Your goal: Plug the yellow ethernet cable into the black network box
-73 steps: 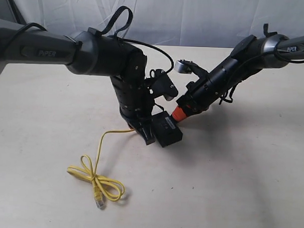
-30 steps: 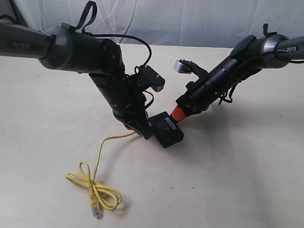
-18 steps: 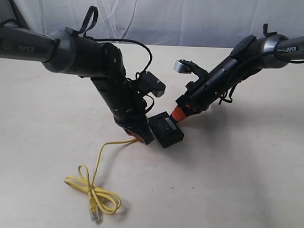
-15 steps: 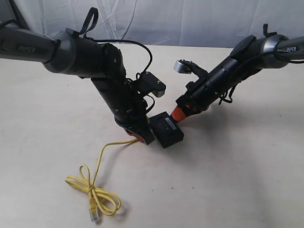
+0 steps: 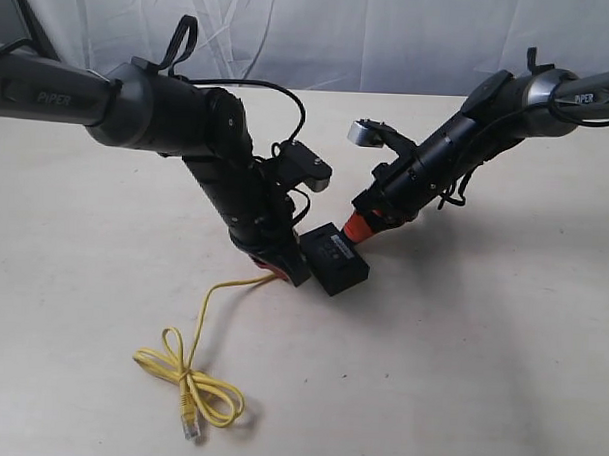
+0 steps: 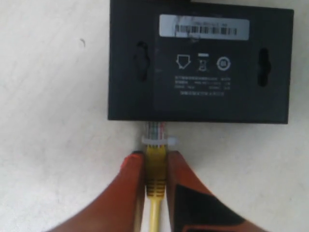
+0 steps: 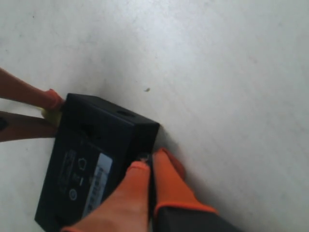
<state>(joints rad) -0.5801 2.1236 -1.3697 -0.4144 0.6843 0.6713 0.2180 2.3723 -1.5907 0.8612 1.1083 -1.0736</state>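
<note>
Pinched by narrowed left claw (image 6: 154, 156): thin yellow ethernet cable (image 6: 155, 176), just behind clear plug (image 6: 157, 140); plug tip at side face of flat black plastic network box (image 6: 200, 63) on table (image 5: 459, 374). Braced opposite by near-shut right claw (image 7: 150, 162). Risk: skewed push jamming plug, or sliding box off brace.

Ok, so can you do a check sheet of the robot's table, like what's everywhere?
Surface: pale table, nothing spilled.
Job's things: black network box lies flat, label up. The yellow ethernet cable has one plug at the box's side; whether it is fully in cannot be told. The rest lies looped on the table, with the other plug free.
Clutter: nothing seen.
Grippers: left gripper jaws shut on the cable behind the plug; right gripper jaws shut, touching the box's opposite side.
Cables: black wiring loops over the left arm.
Surroundings: white cloth backdrop.
</note>
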